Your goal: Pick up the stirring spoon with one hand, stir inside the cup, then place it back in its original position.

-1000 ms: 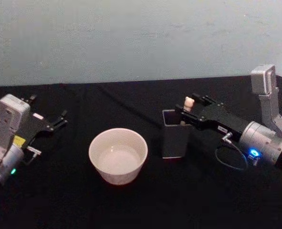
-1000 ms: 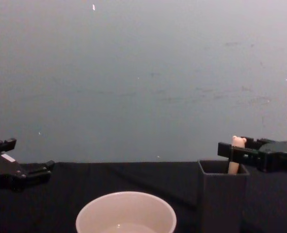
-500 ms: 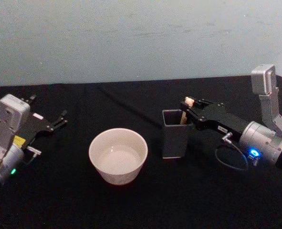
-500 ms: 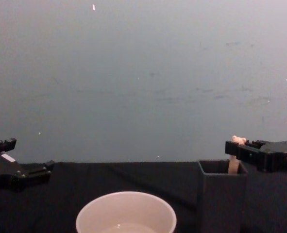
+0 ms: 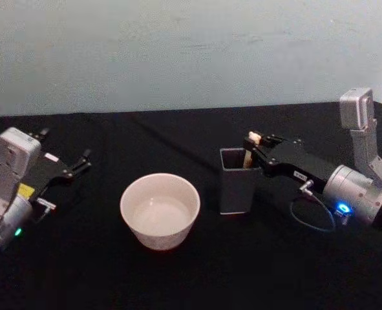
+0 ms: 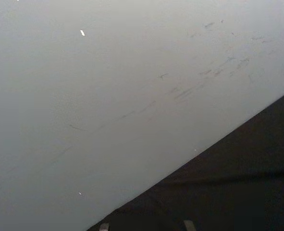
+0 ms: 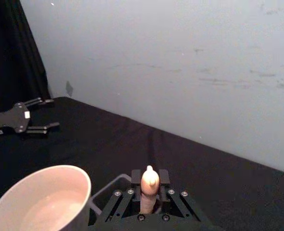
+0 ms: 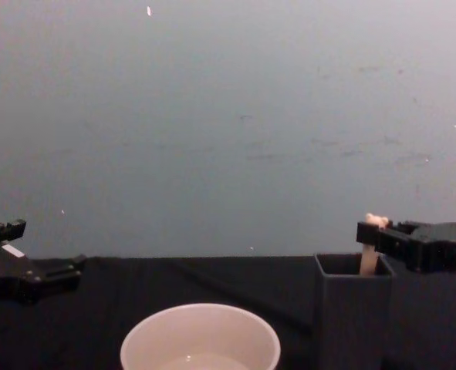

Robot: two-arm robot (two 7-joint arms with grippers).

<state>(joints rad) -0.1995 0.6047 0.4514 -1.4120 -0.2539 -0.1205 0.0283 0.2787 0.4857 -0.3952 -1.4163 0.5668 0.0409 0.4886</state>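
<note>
One step has barely begun: in the head view my right tool [image 5: 255,147] is clamped on the stirring spoon [image 5: 253,137], which stands in a dark holder [image 5: 236,194] beside the cup [image 5: 158,236]. Lifting, stirring and returning all remain. In the right wrist view, the holder's wall stands between spoon and cup. In the chest view, my left tool [image 8: 46,247] sits parked, fingers spread, low over the counter [image 8: 173,281], well apart.

Bare table [image 5: 100,200] lies between the left gripper [image 5: 66,144] and the cup [image 5: 158,234]. The holder [image 5: 236,194] stands near the cup's right side.

Black table [image 5: 178,281], perhaps cloth-covered, bearing cream cup [image 5: 158,236], dark square holder [image 5: 237,194]
</note>
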